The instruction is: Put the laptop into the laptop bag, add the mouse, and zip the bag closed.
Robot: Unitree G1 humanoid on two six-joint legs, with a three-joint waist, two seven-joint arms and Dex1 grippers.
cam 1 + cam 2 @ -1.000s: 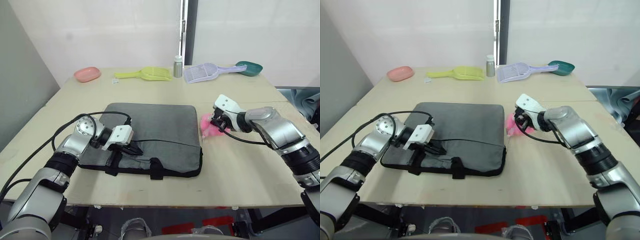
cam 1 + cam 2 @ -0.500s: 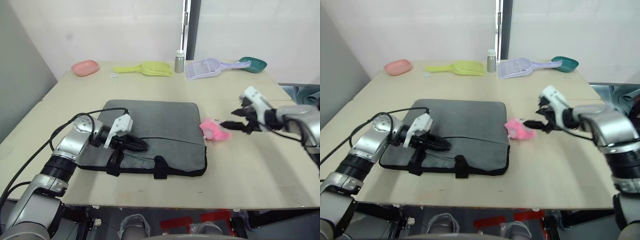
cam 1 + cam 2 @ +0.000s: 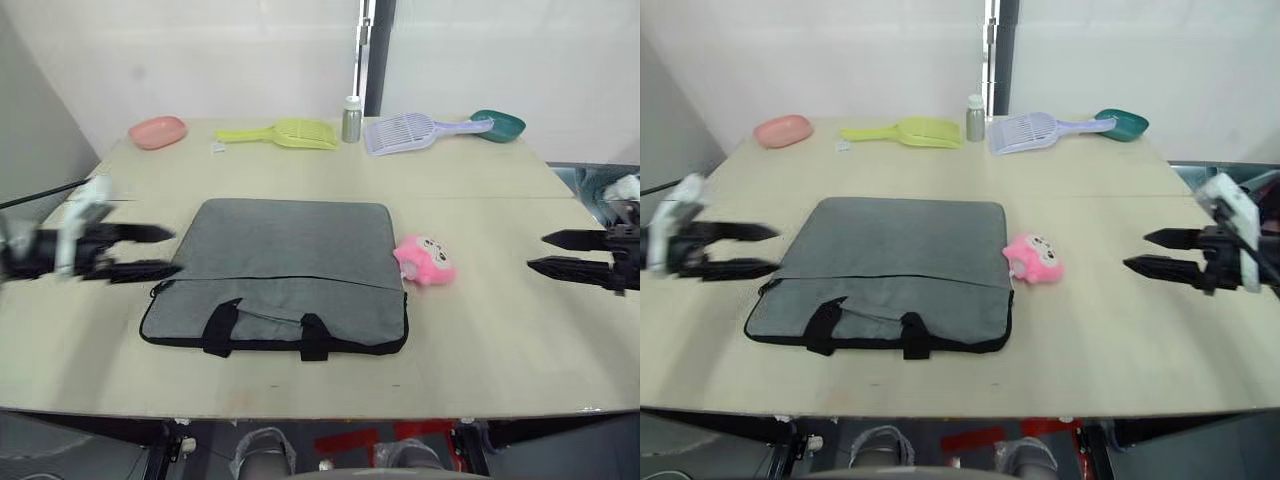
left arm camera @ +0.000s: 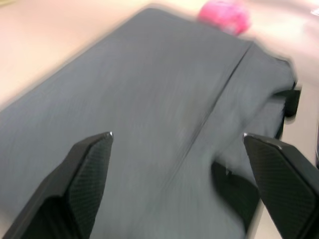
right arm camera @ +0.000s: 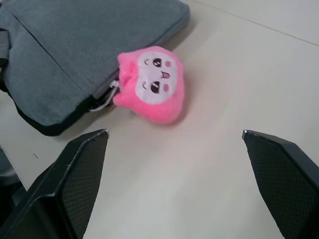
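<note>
Both grippers spread wide, left gripper (image 3: 140, 252) and right gripper (image 3: 560, 252) flanking the laptop bag (image 3: 285, 270)

The left end effector (image 3: 140, 252) at nine o'clock is motion-blurred with its arm cut by the frame edge, the right end effector (image 3: 560, 253) at three o'clock is likewise cropped, and whatever the laptop bag (image 3: 285, 270) holds is hidden.
</note>
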